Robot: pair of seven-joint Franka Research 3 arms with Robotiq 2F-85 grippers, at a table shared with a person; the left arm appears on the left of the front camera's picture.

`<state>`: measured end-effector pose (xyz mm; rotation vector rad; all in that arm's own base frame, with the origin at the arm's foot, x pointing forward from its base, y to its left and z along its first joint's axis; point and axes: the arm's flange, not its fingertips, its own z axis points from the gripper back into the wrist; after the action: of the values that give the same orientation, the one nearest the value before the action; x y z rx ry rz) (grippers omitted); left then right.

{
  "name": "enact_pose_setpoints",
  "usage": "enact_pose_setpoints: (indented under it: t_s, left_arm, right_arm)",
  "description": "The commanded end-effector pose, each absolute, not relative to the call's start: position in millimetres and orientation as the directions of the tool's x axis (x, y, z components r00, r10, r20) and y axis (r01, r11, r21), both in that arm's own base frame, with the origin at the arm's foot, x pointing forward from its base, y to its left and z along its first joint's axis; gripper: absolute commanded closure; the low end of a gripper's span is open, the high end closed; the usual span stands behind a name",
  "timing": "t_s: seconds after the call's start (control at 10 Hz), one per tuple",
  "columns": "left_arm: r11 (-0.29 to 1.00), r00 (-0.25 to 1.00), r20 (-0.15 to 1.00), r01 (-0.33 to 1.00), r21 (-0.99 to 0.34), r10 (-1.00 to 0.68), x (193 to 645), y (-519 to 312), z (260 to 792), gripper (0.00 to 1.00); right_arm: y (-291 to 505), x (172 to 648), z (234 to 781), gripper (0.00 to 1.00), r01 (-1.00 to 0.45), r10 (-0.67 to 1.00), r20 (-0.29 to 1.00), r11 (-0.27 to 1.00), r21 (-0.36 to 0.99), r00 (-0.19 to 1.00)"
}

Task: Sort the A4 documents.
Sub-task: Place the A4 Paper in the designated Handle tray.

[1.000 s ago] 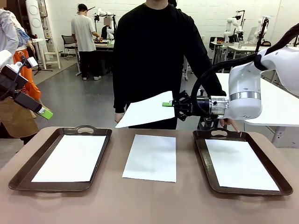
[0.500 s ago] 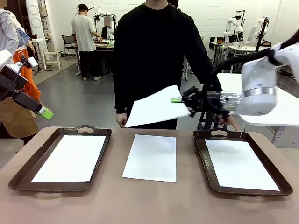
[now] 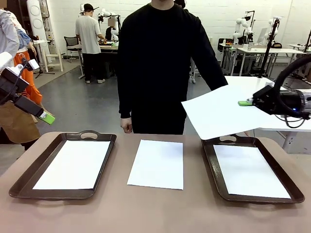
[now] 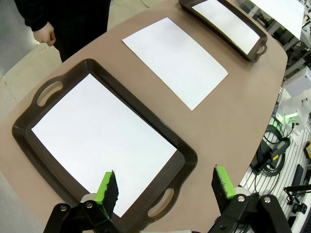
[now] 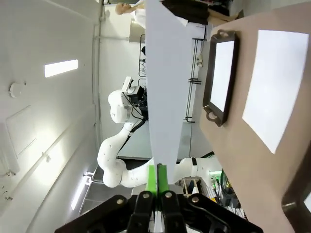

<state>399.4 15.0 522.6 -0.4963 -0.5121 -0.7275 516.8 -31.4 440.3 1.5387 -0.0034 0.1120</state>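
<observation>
As the front view shows the right tool (image 3: 244,103): green pads pressed together, pinching one edge of the held sheet (image 3: 216,114). The sheet hangs nearly flat in the air above the far end of the right tray (image 3: 210,160), probably so it can be laid there.
Front view, other A4 documents: one sheet lies in the right tray and one in the left tray (image 3: 29,180). The middle sheet (image 3: 156,163) rests on the bare tabletop (image 3: 146,211) between them, likely awaiting sorting.
Front view, left tool (image 3: 47,117): raised at the picture's left edge, apart from the paper.
Left wrist view, left tool (image 4: 165,184): fingers spread wide with nothing between them, hovering above the left tray's near end, apparently parked clear.
Right wrist view, held sheet (image 5: 167,73): seen edge-on, rising straight from the shut pads. The thin paper is gripped only at its margin.
</observation>
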Motion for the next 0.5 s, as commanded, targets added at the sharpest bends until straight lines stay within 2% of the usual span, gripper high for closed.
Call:
enact_pose_setpoints:
  t_s: [0.0,0.4]
  left_arm:
    - [0.639,0.632,0.597,0.73,-0.243,-0.494,399,16,522,0.0]
    - [0.639,0.632,0.597,0.73,-0.243,-0.494,399,16,522,0.0]
  right_arm:
    - [-32,515,421,0.99,-0.115,0.063,0.113,0.036,0.993,0.992]
    - [-52,506,388,0.99,-0.145,-0.019,0.146,0.056,0.988,0.989]
